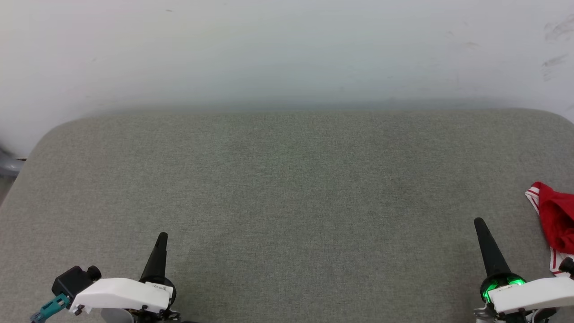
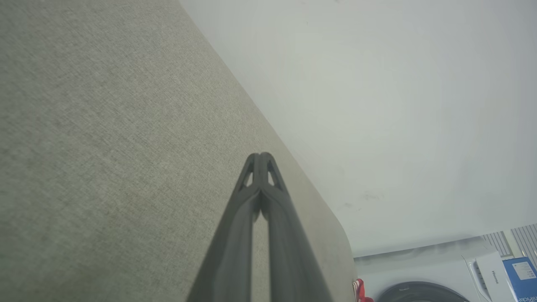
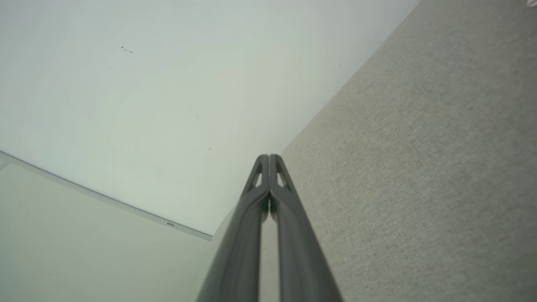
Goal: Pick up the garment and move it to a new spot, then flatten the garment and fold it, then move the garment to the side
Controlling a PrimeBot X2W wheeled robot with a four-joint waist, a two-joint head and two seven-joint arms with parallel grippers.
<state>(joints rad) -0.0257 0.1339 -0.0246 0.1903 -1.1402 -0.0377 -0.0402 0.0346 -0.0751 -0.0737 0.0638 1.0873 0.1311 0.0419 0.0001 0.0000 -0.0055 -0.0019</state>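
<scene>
Two robot arms sit low over a grey fabric-covered table point(image 1: 287, 188) that backs onto a pale wall point(image 1: 287, 54). In the head view the left gripper point(image 1: 162, 237) is at about 7 o'clock and the right gripper point(image 1: 479, 222) at about 5 o'clock, both pointing toward 12 o'clock. Each pair of long dark fingers is pressed fully together, tips touching, with nothing between them. The garment point(image 1: 555, 220), a bunched heap of red cloth with red-and-white striped trim, lies at the table's 3 o'clock edge. It is near the right gripper, at its 2 o'clock, clear of the fingers and partly out of the head view.
</scene>
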